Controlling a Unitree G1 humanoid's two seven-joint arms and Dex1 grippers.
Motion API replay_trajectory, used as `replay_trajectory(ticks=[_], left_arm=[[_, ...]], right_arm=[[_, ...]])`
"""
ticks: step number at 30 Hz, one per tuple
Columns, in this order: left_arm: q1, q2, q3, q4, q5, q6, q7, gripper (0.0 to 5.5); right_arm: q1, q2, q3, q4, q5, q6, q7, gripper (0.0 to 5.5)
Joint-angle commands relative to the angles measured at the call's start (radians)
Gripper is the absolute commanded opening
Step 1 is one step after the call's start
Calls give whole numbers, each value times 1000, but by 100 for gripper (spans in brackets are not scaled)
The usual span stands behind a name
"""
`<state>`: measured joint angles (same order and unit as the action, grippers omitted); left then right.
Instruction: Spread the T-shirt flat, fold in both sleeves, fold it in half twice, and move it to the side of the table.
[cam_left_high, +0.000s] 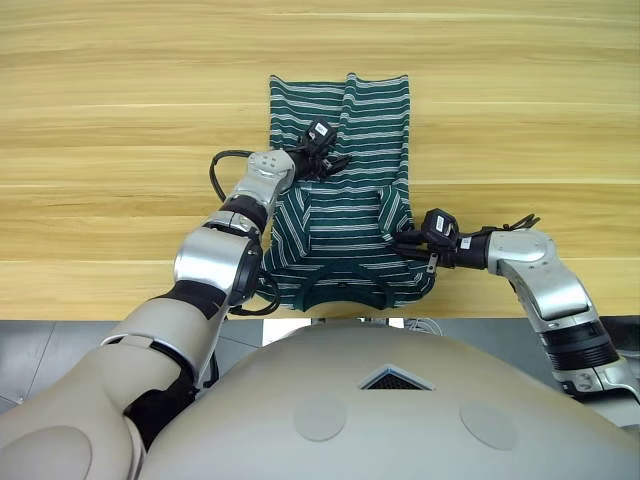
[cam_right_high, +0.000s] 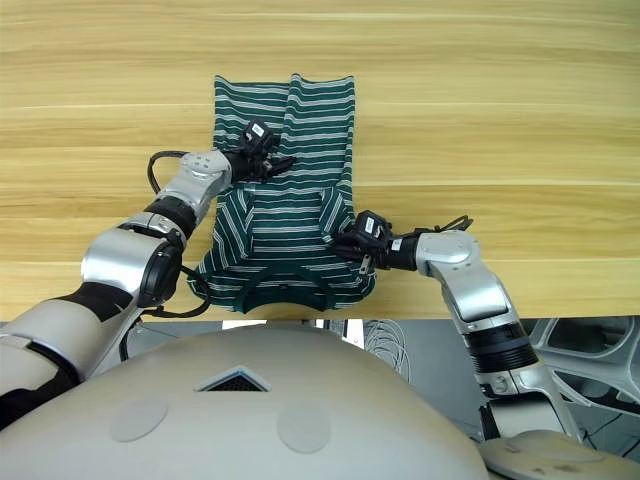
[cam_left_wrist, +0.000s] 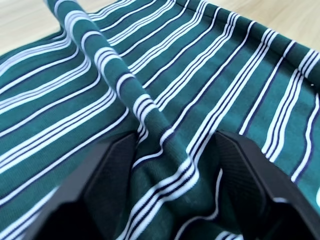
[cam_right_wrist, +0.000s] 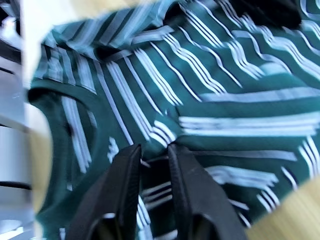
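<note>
T-shirt: the green striped T-shirt (cam_left_high: 345, 215) lies lengthwise on the wooden table (cam_left_high: 120, 120), under both grippers. Its neckline (cam_left_high: 345, 272) is at the near table edge and its hem is at the far end.

Left gripper: the left gripper (cam_left_high: 335, 160) is down on the cloth over the far half of the shirt. The hem lies beyond its fingertips and the neckline lies back toward its wrist.

Left grip: the left wrist view shows the left fingers (cam_left_wrist: 107, 185) spread wide. A raised fold (cam_left_wrist: 145, 107) of striped cloth runs up between them and on ahead of the tips. The pads stand clear on either side of the fold and are not pinched onto it. In the eye views this detail is too small to tell.

Right gripper: the right gripper (cam_left_high: 400, 240) is at the shirt's right edge, in the near half. It points inward across the cloth, with the neckline just beside it on the robot's side.

Right grip: the right wrist view shows the right fingers (cam_right_wrist: 125, 185) drawn almost together. A thin strip of striped cloth shows beneath the narrow gap between them; they are opening and have let go of the shirt.

Eye views: these give the whole outline. The shirt is narrow, with both side edges turned inward, and the grippers are well apart along it.
</note>
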<state>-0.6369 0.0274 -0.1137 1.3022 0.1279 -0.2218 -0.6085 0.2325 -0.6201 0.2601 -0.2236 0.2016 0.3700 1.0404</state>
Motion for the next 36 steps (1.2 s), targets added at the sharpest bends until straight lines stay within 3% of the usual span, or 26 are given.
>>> replay_trajectory(ticks=[1,3,10,17,21,25,29,33,36], left_arm=[[3,5,-3,21,20,25,8,279],[2,7,-2,21,20,25,11,279],[-21,29,45,7,-20,5,-3,279],[-86,63,312,-121,-335,-107,-267,279],[-54,114,373,-242,-429,-169,-370,279],[274,257,303,-521,-311,-384,-407,279],[777,478,335,-808,-287,-554,-499,309],[968,599,363,-858,-172,-682,-422,378],[1019,628,332,-875,-49,-755,-340,378]], right_arm=[[-2,-27,-12,-54,52,38,24,174],[-4,-28,-12,-55,68,44,28,199],[-77,-23,-90,94,71,-65,11,199],[-240,14,-258,519,104,-446,80,199],[-287,48,-289,724,60,-770,84,199],[-299,9,-265,881,-3,-1081,156,199],[-308,-63,-179,1032,-147,-1303,198,272],[-388,-73,-100,1142,-217,-1416,240,346],[-425,-74,-36,1192,-258,-1462,272,346]])
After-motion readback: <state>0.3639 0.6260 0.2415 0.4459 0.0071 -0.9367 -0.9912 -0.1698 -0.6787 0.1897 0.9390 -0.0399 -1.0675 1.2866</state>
